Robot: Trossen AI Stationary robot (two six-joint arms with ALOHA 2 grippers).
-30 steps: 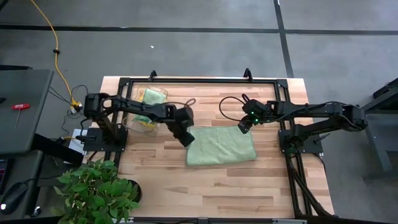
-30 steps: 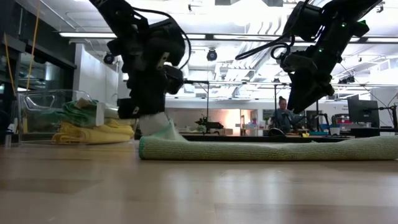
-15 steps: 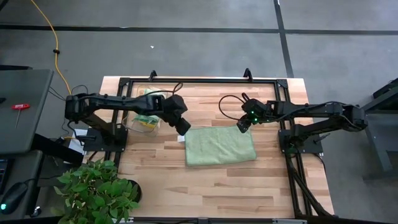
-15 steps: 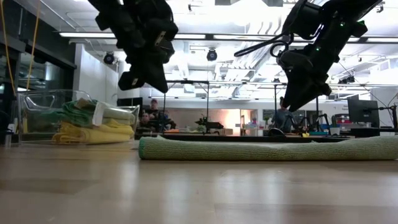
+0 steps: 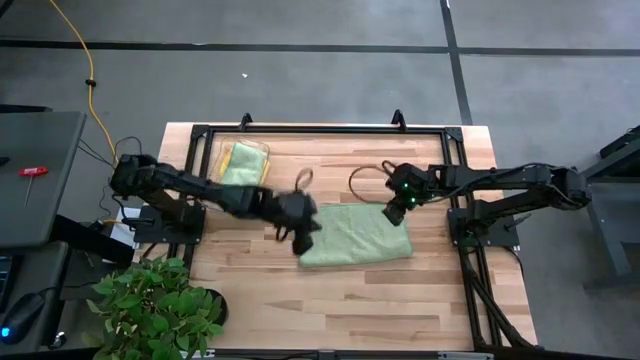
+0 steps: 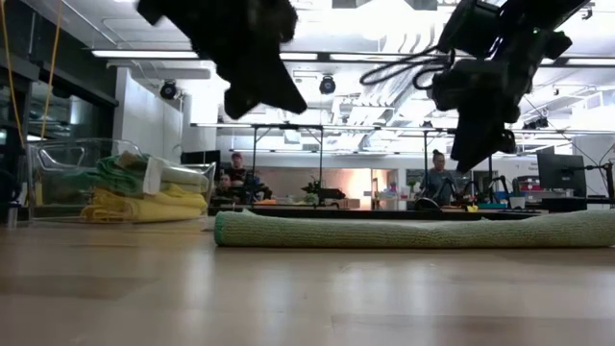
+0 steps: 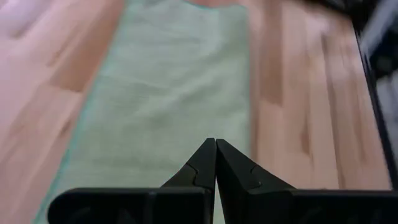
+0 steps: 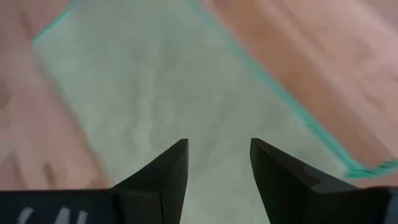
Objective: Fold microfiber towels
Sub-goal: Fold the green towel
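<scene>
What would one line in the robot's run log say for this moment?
pale sage green microfiber towel: flat on wooden table | left claw: shut, above towel's left edge | right claw: open, above its right corner

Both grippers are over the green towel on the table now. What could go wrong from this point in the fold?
The left gripper is shut and empty above the near-left corner of the green towel; unless it opens, it may push and bunch the cloth rather than pinch it. The right gripper hangs open at the far-right corner, so an uneven lift could skew the fold. The clear bin of towels stands near the left arm's elbow and could get nudged.
</scene>
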